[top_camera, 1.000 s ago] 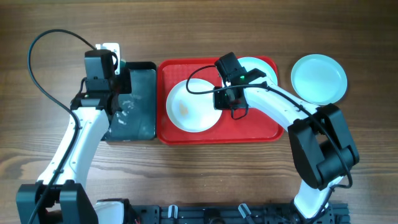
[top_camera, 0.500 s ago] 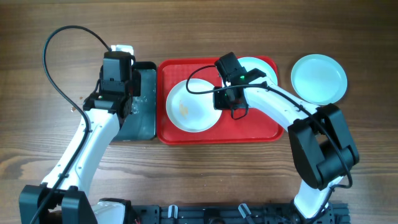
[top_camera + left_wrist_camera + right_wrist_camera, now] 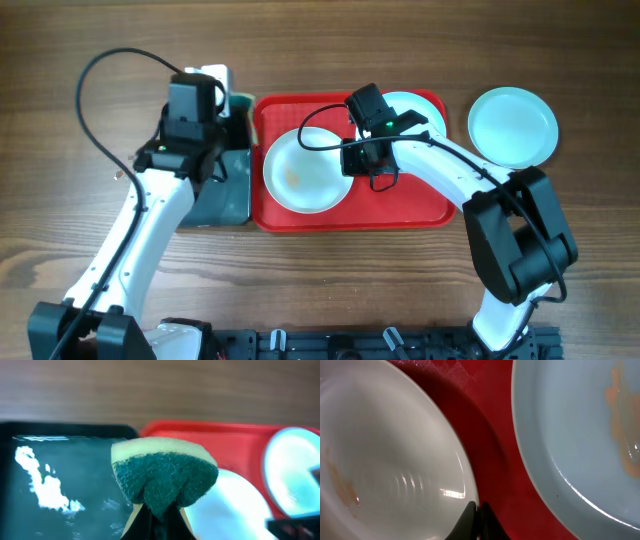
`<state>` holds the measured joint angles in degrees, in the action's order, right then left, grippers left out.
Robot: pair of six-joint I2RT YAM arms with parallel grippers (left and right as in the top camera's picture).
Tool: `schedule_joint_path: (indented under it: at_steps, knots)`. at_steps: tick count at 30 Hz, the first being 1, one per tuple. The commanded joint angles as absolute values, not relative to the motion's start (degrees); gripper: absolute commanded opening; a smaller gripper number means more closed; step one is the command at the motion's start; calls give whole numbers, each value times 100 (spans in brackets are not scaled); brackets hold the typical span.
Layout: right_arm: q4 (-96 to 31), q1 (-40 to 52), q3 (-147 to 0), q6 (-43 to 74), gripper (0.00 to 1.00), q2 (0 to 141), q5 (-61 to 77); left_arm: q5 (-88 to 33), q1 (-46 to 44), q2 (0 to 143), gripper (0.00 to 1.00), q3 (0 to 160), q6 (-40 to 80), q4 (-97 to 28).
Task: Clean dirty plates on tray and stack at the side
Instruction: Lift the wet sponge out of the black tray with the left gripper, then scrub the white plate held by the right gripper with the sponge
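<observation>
While my left fingers (image 3: 156,519) are clamped tight on the green sponge (image 3: 165,477), I hold it over the seam where the black basin (image 3: 60,460) meets the left edge of the red tray (image 3: 400,205). The sponge is soft. It bulges into a lobe above my pinch, so I expect it to give under pressure and carry water. White glare lies on the water in the basin.

Next along, the white plate (image 3: 305,172) lies on the left half of the tray, with a faint orange smear on its floor. My right fingers (image 3: 479,515) are closed on its right-hand rim. I take the plate for stiff, light and smooth, and slick once wet, so the rim is the only sensible place to take it. A pinch at one point of the edge may let it pivot or slide if the sponge pushes hard, so I would scrub towards my pinch rather than away from it. Whether it would chip I cannot tell.

Just beside it, in the far right corner of the tray, the smeared aqua plate (image 3: 580,435) lies with an orange streak and a wet sheen. Off the tray, on the worktop (image 3: 320,40) just beside the tray's right edge, the second aqua plate (image 3: 513,127) lies alone and looks clean.
</observation>
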<state>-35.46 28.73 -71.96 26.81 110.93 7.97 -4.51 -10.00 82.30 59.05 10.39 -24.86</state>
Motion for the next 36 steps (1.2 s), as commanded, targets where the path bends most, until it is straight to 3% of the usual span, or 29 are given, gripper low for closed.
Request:
schedule_joint_path:
  at_steps: [1, 9, 19, 36]
  knots:
    - [-3516, 2908, -7155, 2718, 4, 11037, 910, -875, -1367, 8451, 4, 6005, 1555, -2856]
    - [-3454, 3004, -7155, 3072, 4, 11037, 908, -626, -2147, 9306, 4, 6001, 2025, -3089]
    - [-3433, 3240, -7155, 3321, 4, 11037, 572, 117, -2213, 9312, 4, 6001, 2945, -3170]
    - [-3518, 3240, -7155, 3299, 4, 11037, 388, 333, -2495, 9990, 4, 5988, 3050, -3367]
